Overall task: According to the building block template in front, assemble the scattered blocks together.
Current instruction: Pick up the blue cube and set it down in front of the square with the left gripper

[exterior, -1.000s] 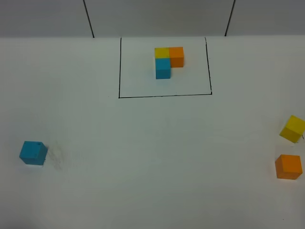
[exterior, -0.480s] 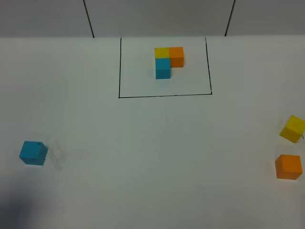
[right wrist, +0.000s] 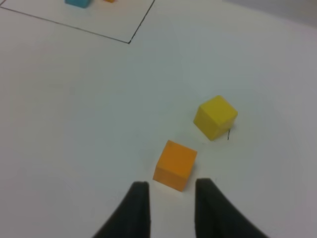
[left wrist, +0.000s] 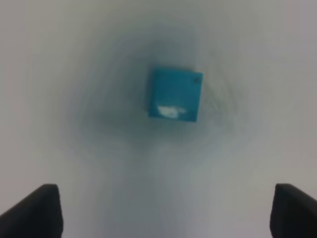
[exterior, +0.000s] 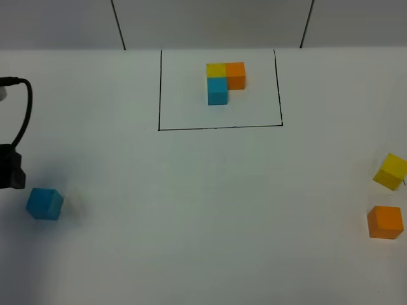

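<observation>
This looked like a robotics lab bench, not a home or a shop. A bare white table (exterior: 191,254) filled the view, with a thin black frame (exterior: 219,128) drawn straight onto it. Inside the frame sat a template (exterior: 224,81) of 3 joined cubes. Well outside the frame lay a cyan cube (exterior: 44,204) to its left, and a yellow cube (exterior: 390,171) and an orange cube (exterior: 385,222) to its right. Behind the frame rose a plain grey wall (exterior: 210,22) crossed by 2 dark lines (exterior: 117,25). Left of the frame, a black arm (exterior: 9,168) trailed a looped cable (exterior: 27,108).
</observation>
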You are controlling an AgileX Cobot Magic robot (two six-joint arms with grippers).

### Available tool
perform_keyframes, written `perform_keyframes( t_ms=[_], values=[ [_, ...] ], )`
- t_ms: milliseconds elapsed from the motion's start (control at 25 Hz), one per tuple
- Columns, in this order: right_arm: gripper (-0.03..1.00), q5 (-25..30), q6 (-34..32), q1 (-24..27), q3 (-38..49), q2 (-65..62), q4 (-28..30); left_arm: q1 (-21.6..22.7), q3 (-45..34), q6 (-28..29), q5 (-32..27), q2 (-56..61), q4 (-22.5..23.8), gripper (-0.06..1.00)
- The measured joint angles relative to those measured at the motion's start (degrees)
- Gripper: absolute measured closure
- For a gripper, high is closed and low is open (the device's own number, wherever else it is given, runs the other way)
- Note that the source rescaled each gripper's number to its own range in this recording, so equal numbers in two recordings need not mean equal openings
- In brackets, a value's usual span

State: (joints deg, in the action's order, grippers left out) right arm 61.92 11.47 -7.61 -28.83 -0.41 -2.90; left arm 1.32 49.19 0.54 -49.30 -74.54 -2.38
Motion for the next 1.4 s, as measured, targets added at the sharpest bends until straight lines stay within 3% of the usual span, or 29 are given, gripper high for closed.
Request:
perform_keyframes(
  t_ms=[400,920,1000,1040,1120,1160,1280,1400],
  values=[
    [0.97,0.0,0.0,0.0,0.0,0.0,0.0,0.0,0.2,-6.4,10.4,-15.3,-6.7,0.17],
    [0.97,0.0,0.0,0.0,0.0,0.0,0.0,0.0,0.2,-6.8,15.5,-27.7,-7.1,0.20],
    [0.97,0.0,0.0,0.0,0.0,0.0,0.0,0.0,0.2,-6.8,16.0,-28.9,-7.1,0.27],
    [0.97,0.0,0.0,0.0,0.0,0.0,0.0,0.0,0.2,-6.9,16.2,-29.3,-7.1,0.36],
    [0.97,0.0,0.0,0.0,0.0,0.0,0.0,0.0,0.2,-7.8,17.1,-29.6,-7.1,0.65],
    [0.97,0.0,0.0,0.0,0.0,0.0,0.0,0.0,0.5,-8.8,17.2,-29.6,-7.2,0.90],
    [0.97,0.0,0.0,0.0,0.0,0.0,0.0,-0.5,3.0,-12.5,14.5,-29.5,-9.3,0.94],
    [0.97,0.0,0.0,0.0,0.0,0.0,0.0,-3.6,8.5,-20.6,9.2,-29.5,-14.4,0.94]
  ],
)
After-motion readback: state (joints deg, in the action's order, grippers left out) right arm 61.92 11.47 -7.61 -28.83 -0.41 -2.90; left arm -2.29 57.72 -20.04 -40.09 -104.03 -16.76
